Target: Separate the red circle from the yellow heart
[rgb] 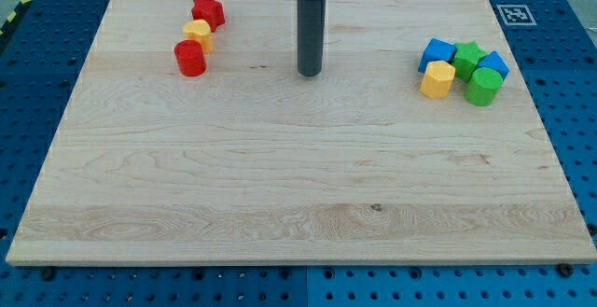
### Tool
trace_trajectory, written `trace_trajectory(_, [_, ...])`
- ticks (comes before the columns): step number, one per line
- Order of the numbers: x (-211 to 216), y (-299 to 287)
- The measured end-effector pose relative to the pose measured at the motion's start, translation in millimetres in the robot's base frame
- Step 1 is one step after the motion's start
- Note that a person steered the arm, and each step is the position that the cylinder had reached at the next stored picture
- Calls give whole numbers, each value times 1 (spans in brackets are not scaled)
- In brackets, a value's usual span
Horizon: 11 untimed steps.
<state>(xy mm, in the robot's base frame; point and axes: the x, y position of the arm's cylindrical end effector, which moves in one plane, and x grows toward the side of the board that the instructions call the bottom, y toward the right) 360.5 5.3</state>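
The red circle point(189, 58) sits at the board's upper left, touching the yellow heart point(198, 34) just above it. A red star point(209, 11) touches the heart's upper right side. The three form a short diagonal line. My tip point(310, 72) rests on the board near the top centre, well to the right of the red circle and apart from every block.
A cluster sits at the upper right: a blue block point(437, 53), a green star point(469, 59), another blue block point(493, 64), a yellow hexagon point(437, 80) and a green cylinder point(484, 87). A marker tag point(514, 14) lies on the blue surface just right of the wooden board's top right corner.
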Motion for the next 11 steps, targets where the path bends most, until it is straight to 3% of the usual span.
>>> trace_trajectory(2, [-6, -90])
trace_trajectory(5, [-36, -168])
trace_trajectory(9, [-16, -179])
trace_trajectory(11, [-15, -157])
